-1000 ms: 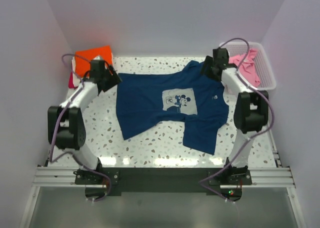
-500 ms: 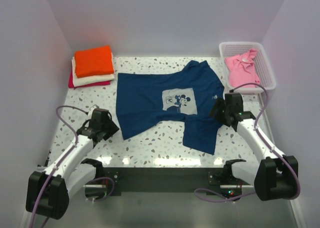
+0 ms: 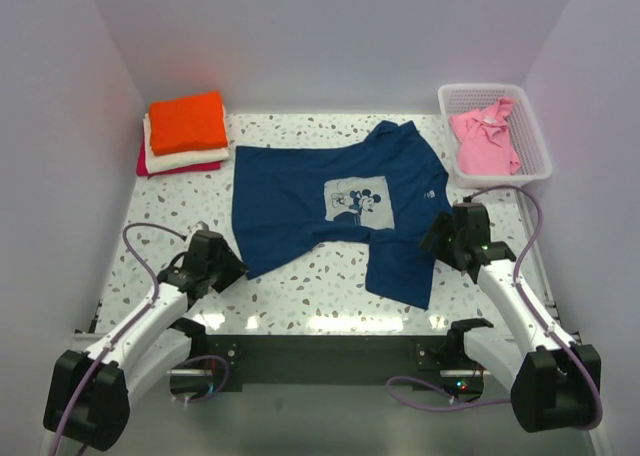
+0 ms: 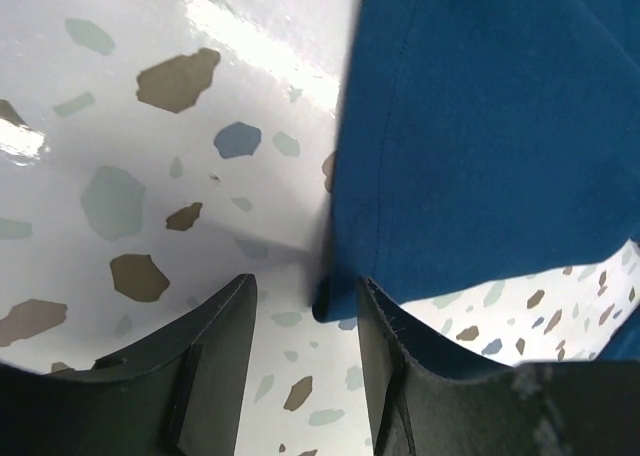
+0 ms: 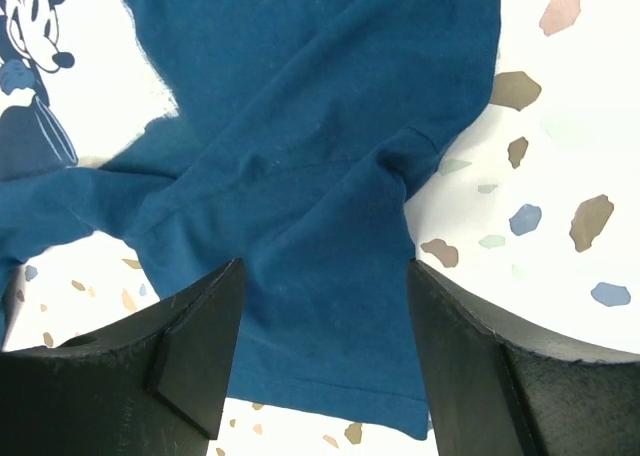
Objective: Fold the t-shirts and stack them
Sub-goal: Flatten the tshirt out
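Magenta t-shirt, mostly hidden beneath cream t-shirt

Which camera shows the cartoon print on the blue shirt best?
The top external view: the whole cartoon print sits unobstructed on the navy t-shirt. The right wrist view catches only its corner, close up, cut off by the frame edge. The left wrist view shows just plain blue hem, no print.

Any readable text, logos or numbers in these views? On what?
No words or numbers can be read in any view.
On the navy t-shirt, the chest print is a cartoon mouse picture with no lettering visible.
The small white mark on the same shirt is too small to read.
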Action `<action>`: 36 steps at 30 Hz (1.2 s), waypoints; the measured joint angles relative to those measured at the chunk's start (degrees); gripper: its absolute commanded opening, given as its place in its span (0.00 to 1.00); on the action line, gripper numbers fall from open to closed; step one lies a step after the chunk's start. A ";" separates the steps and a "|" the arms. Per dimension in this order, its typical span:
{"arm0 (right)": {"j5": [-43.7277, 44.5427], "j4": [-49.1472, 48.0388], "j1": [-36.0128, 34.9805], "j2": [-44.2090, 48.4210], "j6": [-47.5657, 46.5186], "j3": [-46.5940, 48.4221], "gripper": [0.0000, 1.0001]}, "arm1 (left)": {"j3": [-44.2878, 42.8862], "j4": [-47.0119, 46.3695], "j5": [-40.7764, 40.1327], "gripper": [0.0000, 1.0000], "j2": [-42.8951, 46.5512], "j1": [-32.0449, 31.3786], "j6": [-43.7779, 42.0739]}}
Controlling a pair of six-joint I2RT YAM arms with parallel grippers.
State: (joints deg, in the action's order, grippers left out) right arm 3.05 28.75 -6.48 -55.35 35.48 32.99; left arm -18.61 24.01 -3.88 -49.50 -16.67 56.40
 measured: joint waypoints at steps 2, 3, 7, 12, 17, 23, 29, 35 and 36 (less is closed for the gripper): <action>0.00 0.07 0.02 0.00 0.07 -0.22 0.69 | 0.15 0.07 0.70 0.50 0.52 -0.57 -0.02; 0.00 0.13 0.02 0.00 0.09 -0.35 0.69 | 0.20 0.15 0.85 0.50 0.76 -0.79 -0.02; 0.00 0.46 0.02 -0.13 0.11 -0.57 0.67 | 0.20 0.44 1.31 0.48 1.22 -1.88 -0.04; 0.20 0.94 0.00 -0.13 0.11 -0.57 0.66 | -0.46 0.15 1.16 0.47 -1.16 -3.13 -0.02; 0.42 2.45 0.00 -0.07 0.11 -0.55 0.66 | -1.40 -1.22 0.87 0.46 -3.72 -5.25 -0.02; 0.44 5.62 0.02 0.33 0.07 0.50 0.65 | -2.71 -2.27 0.52 0.18 -7.34 -7.54 -0.22; 0.39 9.03 0.00 0.79 0.11 2.64 0.64 | -6.43 2.91 -2.93 0.00 -8.31 -7.85 -2.58; -1.01 12.11 0.02 1.11 0.81 3.02 0.62 | -11.80 7.10 -7.21 0.00 -6.91 -7.54 -4.96; -1.33 12.68 0.00 1.16 1.03 3.02 0.62 | -12.17 7.61 -7.48 0.00 -6.64 -7.17 -5.09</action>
State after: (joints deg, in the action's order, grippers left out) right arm 1.72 41.43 -6.48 -54.19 36.51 36.01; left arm -30.79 31.62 -11.35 -56.14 -23.83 51.31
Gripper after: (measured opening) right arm 0.622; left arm 0.012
